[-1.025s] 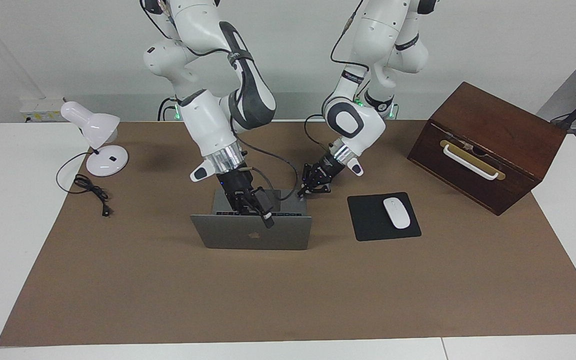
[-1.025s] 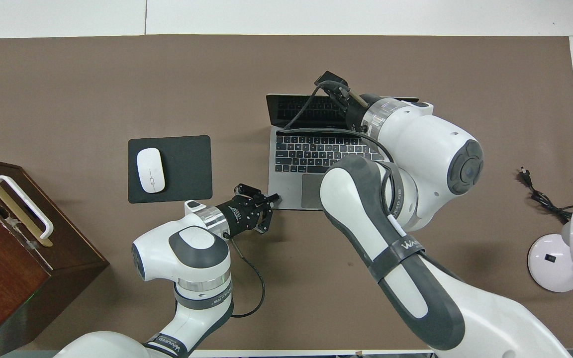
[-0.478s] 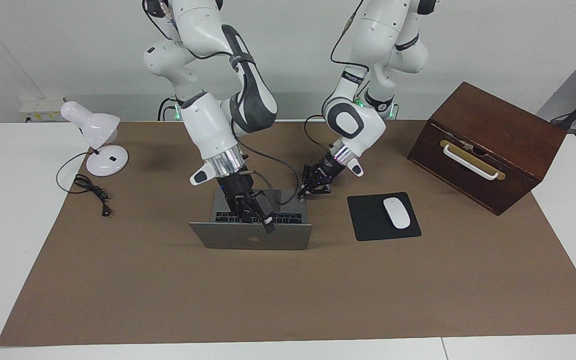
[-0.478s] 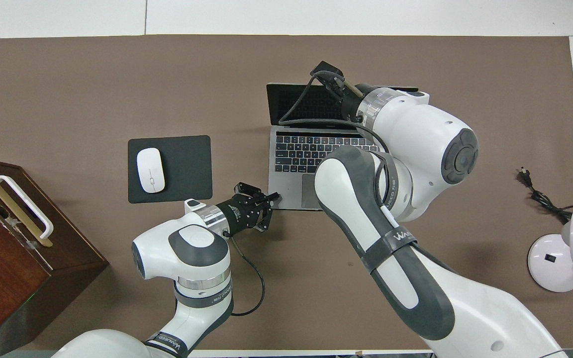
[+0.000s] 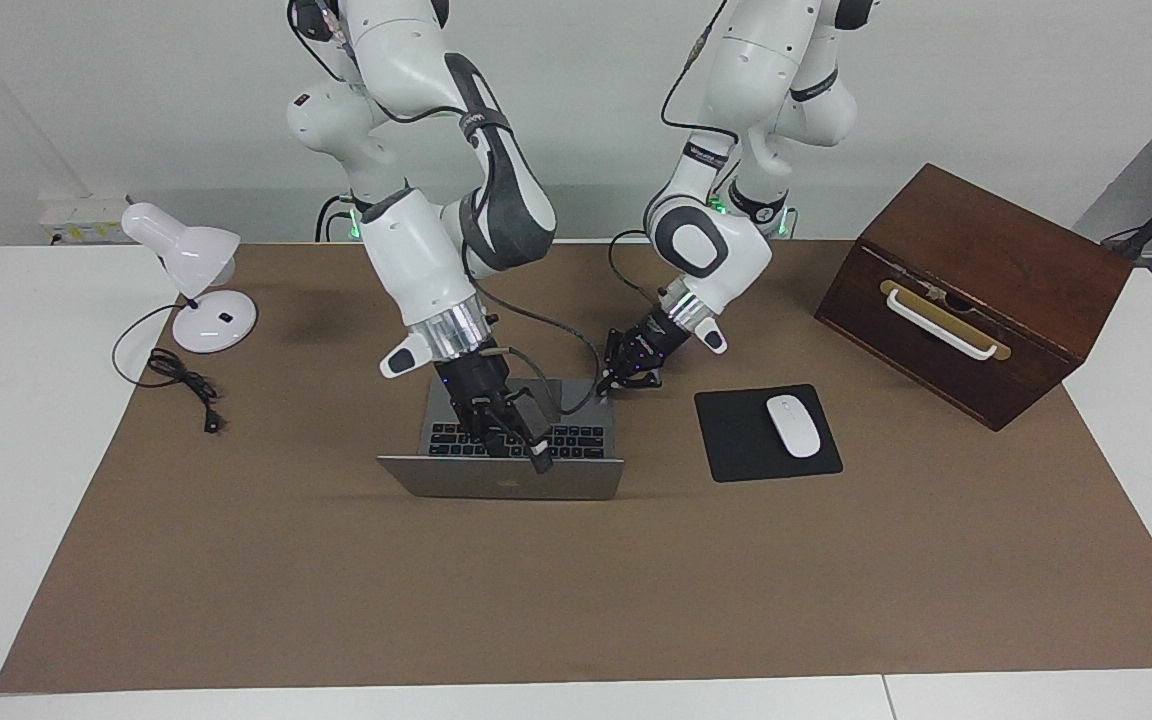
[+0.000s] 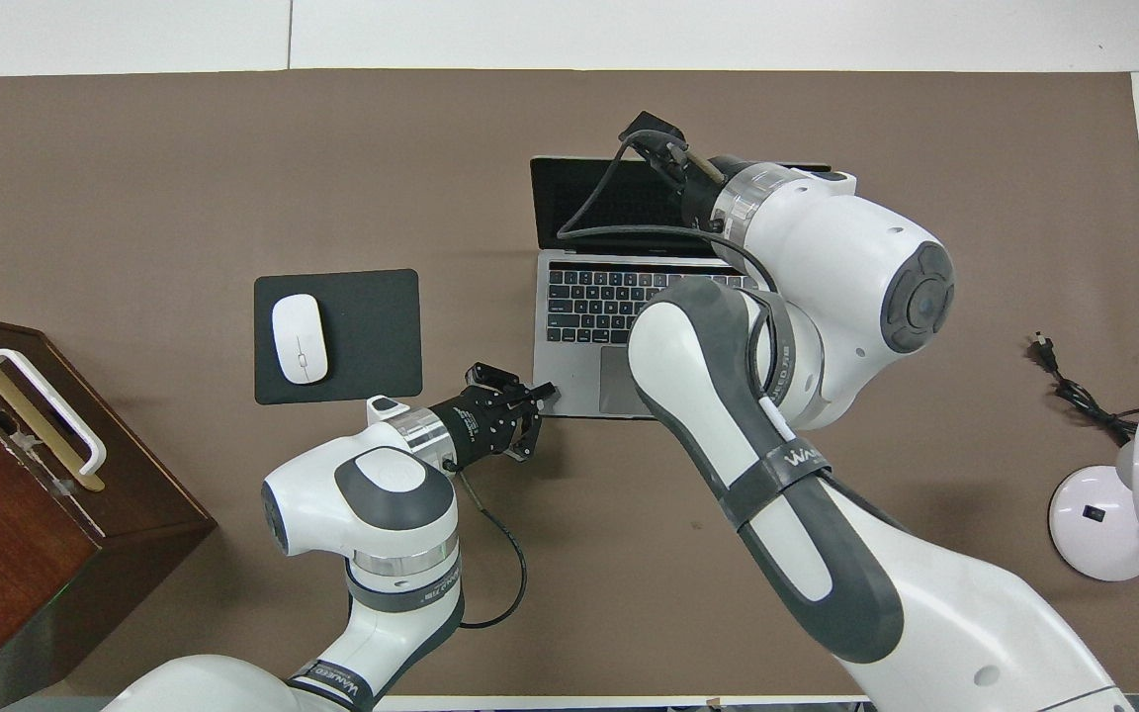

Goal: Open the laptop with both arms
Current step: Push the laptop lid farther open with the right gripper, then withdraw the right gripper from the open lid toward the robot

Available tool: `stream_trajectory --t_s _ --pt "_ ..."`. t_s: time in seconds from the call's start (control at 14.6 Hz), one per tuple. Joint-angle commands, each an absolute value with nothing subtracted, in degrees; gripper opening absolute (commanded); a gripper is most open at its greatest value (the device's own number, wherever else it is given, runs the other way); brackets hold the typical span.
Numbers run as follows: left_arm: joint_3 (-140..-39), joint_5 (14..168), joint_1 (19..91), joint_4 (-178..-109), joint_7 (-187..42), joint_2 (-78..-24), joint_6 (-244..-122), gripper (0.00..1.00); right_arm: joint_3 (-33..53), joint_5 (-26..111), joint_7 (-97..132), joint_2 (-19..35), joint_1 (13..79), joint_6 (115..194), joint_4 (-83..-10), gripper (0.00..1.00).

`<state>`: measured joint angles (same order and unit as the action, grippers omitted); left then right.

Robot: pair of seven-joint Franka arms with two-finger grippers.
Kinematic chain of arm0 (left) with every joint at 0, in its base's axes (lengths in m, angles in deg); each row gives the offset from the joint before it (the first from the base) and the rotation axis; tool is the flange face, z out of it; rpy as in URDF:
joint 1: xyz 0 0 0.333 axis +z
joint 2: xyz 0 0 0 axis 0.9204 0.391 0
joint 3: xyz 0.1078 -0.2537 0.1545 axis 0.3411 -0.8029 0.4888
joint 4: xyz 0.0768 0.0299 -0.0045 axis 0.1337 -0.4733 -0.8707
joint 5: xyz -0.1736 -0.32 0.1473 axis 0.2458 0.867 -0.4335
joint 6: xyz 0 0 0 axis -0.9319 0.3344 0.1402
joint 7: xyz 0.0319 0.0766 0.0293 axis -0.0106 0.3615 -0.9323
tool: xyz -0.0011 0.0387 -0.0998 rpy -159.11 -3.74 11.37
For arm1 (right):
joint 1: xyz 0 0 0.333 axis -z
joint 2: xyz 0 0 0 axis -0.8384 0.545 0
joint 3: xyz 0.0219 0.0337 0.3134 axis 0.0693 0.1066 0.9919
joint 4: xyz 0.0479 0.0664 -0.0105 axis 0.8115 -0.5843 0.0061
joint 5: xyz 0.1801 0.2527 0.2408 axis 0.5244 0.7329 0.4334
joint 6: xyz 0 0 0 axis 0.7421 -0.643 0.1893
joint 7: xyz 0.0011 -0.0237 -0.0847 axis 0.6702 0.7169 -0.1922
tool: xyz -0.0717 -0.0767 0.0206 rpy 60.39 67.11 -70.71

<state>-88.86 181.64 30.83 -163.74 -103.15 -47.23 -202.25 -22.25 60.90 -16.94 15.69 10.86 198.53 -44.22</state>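
The laptop [image 5: 502, 462] sits mid-table, its lid now tipped back farther than a second ago, so it is nearly open. The right gripper [image 5: 539, 459] pushes the lid's edge, finger spacing unclear; the left gripper [image 5: 618, 381] pins the base corner, probably closed.

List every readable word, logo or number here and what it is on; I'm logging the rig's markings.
"WANEED": grey band on the right arm.
Partial lettering, same style: band on the left arm.
Key legends on the laptop: too small to read.
Left gripper body print: unreadable.
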Motion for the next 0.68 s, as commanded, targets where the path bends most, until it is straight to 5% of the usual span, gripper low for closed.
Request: stream_trajectory --t_s 0.0,0.61 --pt "-88.82 182.92 31.91 -162.11 -101.19 -43.77 -202.30 0.00 -23.00 63.41 -14.25 17.13 11.27 197.27 -41.77 1.00" --pt "-88.73 182.83 31.82 -161.15 -101.10 -43.95 -202.30 0.00 -24.67 63.94 -13.90 5.90 10.83 185.24 -49.40 1.00"
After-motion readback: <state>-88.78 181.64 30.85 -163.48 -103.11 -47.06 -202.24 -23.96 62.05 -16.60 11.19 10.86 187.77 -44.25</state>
